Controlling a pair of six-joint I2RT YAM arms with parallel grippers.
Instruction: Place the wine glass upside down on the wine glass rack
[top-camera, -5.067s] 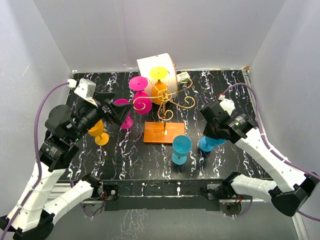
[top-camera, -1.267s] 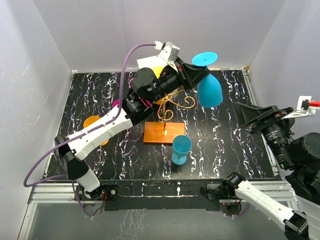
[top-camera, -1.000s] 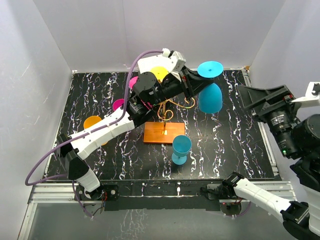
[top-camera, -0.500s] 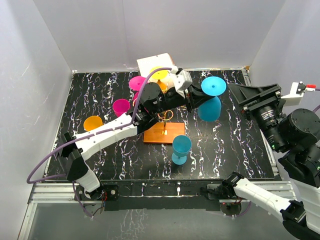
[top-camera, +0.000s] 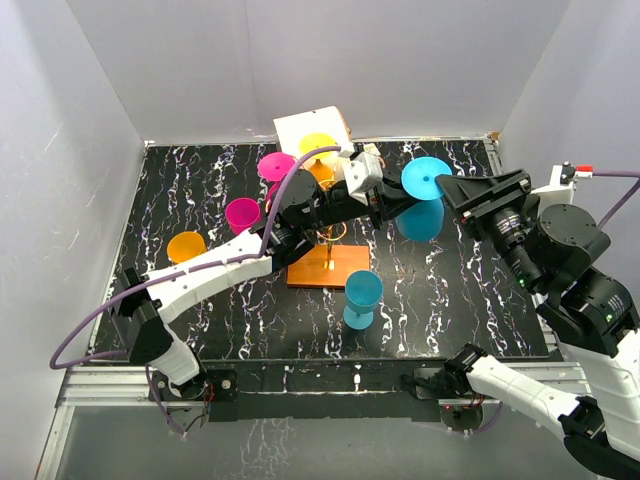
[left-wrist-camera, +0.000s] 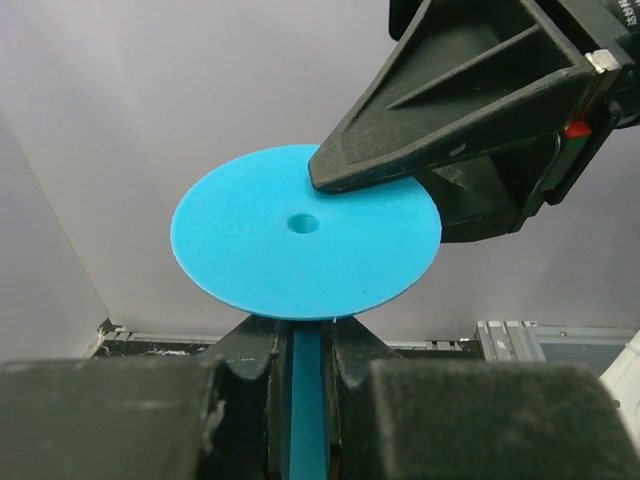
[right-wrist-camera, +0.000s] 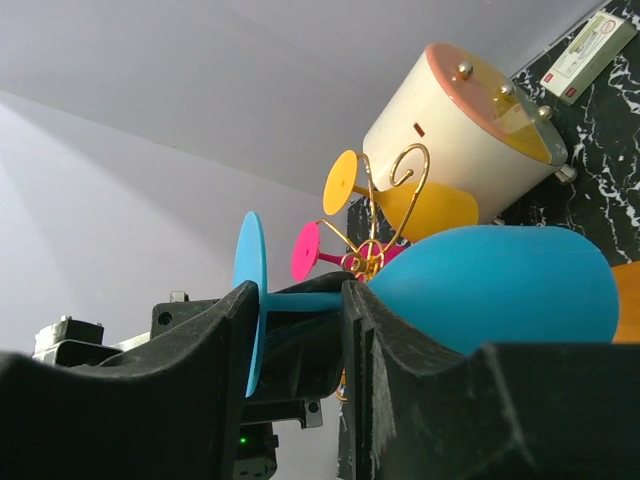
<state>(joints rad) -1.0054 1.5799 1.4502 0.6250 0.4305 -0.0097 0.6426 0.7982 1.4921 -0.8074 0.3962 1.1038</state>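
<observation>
2 claws meet at the turquoise plastic wine glass (top-camera: 421, 218), which hangs upside down in the air right of centre, just right of the thin gold wire wine glass rack (top-camera: 328, 232) with its orange-brown wooden base. My left claw (top-camera: 393, 201) is clamped on the stem, round foot uppermost. My right claw (top-camera: 449, 187) stands half-wide, 1 fingertip (left-wrist-camera: 330, 175) over the foot's rim; whether it touches, I cannot tell. Another turquoise glass (top-camera: 362, 296) stands upright on the black marbled counter (top-camera: 450, 310).
</observation>
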